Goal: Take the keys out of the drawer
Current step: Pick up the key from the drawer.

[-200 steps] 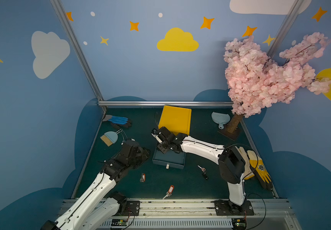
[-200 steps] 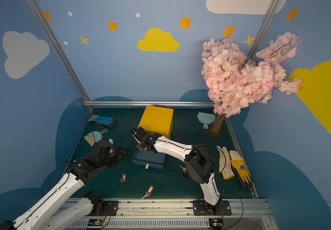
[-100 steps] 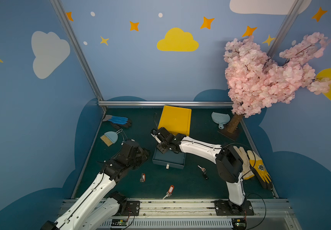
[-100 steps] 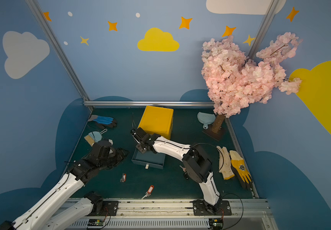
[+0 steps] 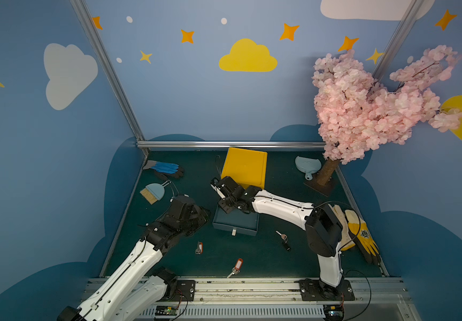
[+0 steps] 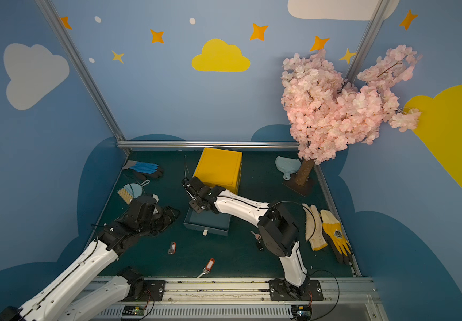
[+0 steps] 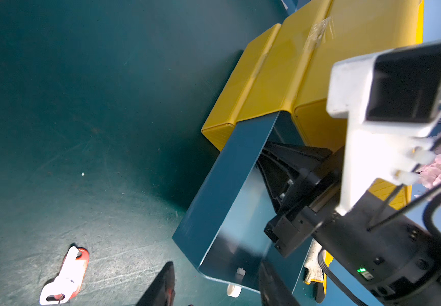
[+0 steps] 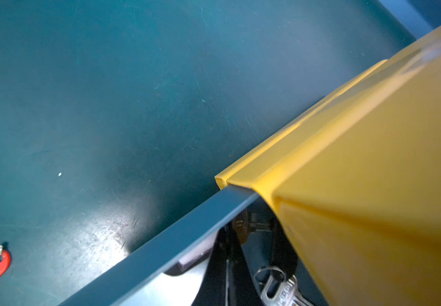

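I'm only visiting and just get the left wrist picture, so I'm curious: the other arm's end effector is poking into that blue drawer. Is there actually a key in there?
Observer: Yes. The right wrist view shows a silver key on a ring lying in the drawer, by the shut right end effector. I cannot tell whether anything is gripped.
Operator: I see one red-tagged key on the mat. Any others out?
Observer: Yes. Both top views show three out: that one, another tagged key nearer the rail, and a small bunch on the drawer's other side.
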Tool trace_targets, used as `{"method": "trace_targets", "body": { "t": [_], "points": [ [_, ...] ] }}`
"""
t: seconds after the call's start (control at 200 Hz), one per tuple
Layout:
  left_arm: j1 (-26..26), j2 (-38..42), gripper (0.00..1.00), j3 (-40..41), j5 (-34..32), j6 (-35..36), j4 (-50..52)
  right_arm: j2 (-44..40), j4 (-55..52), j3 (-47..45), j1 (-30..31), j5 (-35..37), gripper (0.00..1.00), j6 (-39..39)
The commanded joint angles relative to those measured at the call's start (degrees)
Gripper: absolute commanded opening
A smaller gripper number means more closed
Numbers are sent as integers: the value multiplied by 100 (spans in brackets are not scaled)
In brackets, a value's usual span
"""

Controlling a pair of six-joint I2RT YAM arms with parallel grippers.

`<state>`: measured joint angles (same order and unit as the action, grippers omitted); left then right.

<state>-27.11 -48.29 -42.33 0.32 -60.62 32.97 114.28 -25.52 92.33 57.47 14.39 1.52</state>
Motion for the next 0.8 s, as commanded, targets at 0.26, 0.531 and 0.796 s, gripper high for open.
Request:
{"method": "trace_targets", "body": {
  "t": [0.26,0.531,0.796],
  "points": [
    [9,-4,52,-58,-5,40,-303,-628,-364,-77,36,-150,0,225],
    [13,-75,52,-137,-116,48,-461,-1066,-512,-285,67,-544,0,340],
    [-5,-84,51,-163,-290,57,-706,-1535,-630,-534,75,-769,0,318]
  ]
}}
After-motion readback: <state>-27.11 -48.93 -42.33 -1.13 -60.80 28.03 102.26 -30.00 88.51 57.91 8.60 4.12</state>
